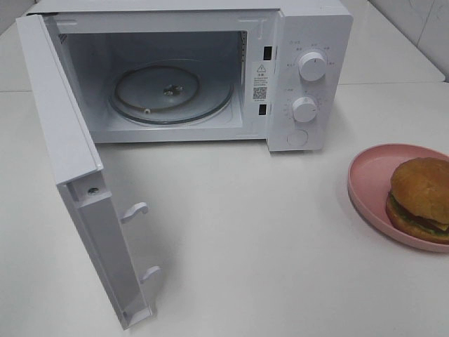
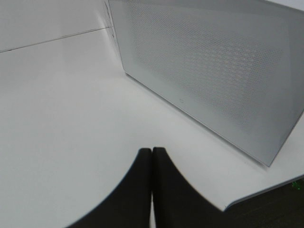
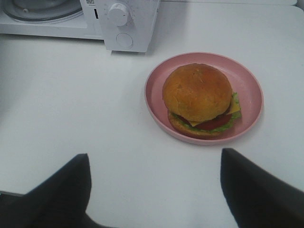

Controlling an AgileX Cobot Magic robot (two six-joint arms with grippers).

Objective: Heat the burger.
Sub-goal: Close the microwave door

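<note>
- One white box-shaped microwave oven (image 1: 302,42) occupies the upper half of the high view. Its single white door (image 1: 63,140) is swung fully open toward the lower left of that frame.
- One round clear glass turntable (image 1: 170,93) lies on the floor of the oven cavity; nothing rests on it.
- Two round white control knobs are counted on the front panel at upper right centre, the upper knob (image 1: 311,65) above the lower knob (image 1: 304,109). One round white button (image 1: 297,137) sits beneath them.
- Two white hook-shaped latches project from the door's inner edge, the upper latch (image 1: 135,210) and the lower latch (image 1: 150,273).
- One pink round plastic plate (image 1: 368,175) lies on the white table top (image 1: 245,239) at the right edge of the high view, partly cut off by the frame and well apart from the oven.
- One round burger (image 3: 198,97) rests on the plate, outside the oven. Its domed bun is golden brown. Beneath it show a dark patty, a red tomato slice, a corner of yellow cheese and a fringe of green lettuce. It stands upright and appears whole.
- The right gripper (image 3: 154,190) has its two black fingers spread wide at the lower corners of the right wrist view, grasping nothing; the burger lies beyond them, untouched.
- The left gripper (image 2: 152,154) has its two black fingers pressed together with nothing between them, above bare table near the perforated outer face of the door.
</note>
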